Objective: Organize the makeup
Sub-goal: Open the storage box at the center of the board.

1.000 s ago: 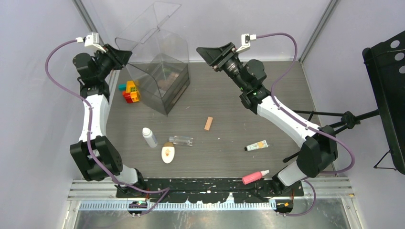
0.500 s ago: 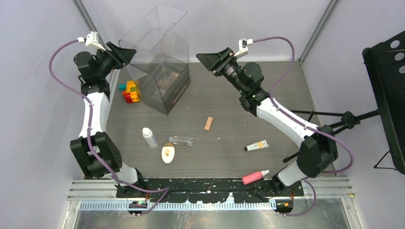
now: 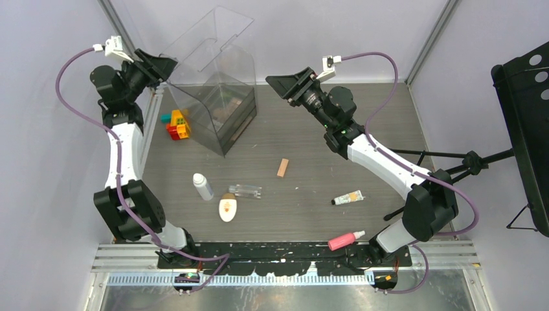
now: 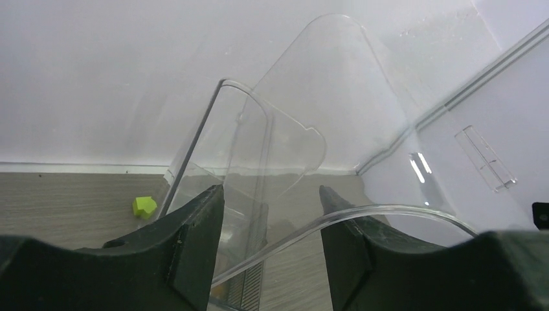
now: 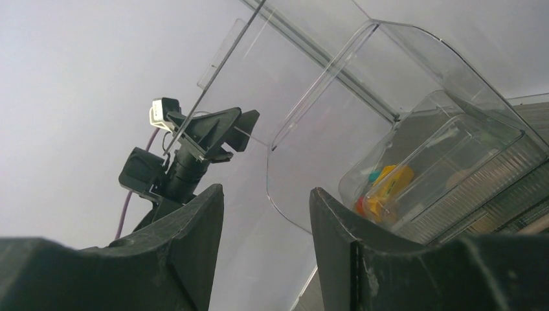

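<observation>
Left gripper (image 3: 169, 65) and right gripper (image 3: 273, 81), jaws apart, beside open-lidded clear case (image 3: 217, 78) (brownish items (image 3: 228, 109) inside)

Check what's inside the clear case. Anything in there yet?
Through the clear case walls, peach-brown items sit low in the drawer section, but glare and tint keep them unidentifiable. The toy bricks lie outside, by its left wall. Whatever lies deeper in the drawers is covered.

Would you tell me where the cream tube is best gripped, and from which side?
Across the middle of the cream tube, straight down from above, I'd say: it lies flat on the table, nothing beside it, so jaws can close across its narrow width, clear of the dark cap.
</observation>
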You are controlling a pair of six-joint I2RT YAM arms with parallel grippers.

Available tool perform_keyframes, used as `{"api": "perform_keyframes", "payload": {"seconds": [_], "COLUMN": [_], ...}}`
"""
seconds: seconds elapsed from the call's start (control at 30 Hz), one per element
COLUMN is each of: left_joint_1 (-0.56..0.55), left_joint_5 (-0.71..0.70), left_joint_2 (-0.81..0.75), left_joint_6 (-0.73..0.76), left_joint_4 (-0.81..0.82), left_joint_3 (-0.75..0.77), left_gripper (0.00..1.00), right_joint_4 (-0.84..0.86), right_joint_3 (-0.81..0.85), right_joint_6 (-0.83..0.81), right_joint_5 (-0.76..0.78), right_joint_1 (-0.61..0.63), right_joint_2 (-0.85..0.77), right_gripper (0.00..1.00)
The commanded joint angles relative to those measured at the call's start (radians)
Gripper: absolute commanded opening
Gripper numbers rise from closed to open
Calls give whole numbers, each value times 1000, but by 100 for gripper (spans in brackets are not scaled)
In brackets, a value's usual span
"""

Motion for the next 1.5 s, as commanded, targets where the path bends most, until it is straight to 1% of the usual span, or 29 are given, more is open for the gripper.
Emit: {"api": "perform_keyframes", "payload": {"seconds": [0.0, 0.37, 0.67, 0.97, 1.23, 1.47], "left_joint_1": [20, 51, 76, 87, 87, 88], "left_joint_5": [-4, 1, 22, 35, 49, 47], "left_joint_2": [13, 82, 136, 144, 143, 143], "left_joint_6": [-7, -23, -49, -65, -82, -79], "left_joint_4": [68, 62, 91, 115, 148, 148], "left_joint_3": [71, 111, 118, 104, 79, 68], "left_gripper": [58, 56, 57, 57, 61, 62], "right_joint_4": [42, 57, 75, 85, 94, 94], "right_joint_3": [5, -2, -1, 2, -3, -10], "right_joint_6": [-11, 1, 25, 33, 42, 39], "right_joint_5": [4, -5, -9, -18, -19, -22], "right_joint_1": [4, 4, 4, 4, 4, 4], "right_joint_2": [-30, -14, 7, 24, 32, 28], "right_gripper": [56, 56, 56, 56, 56, 56]}}
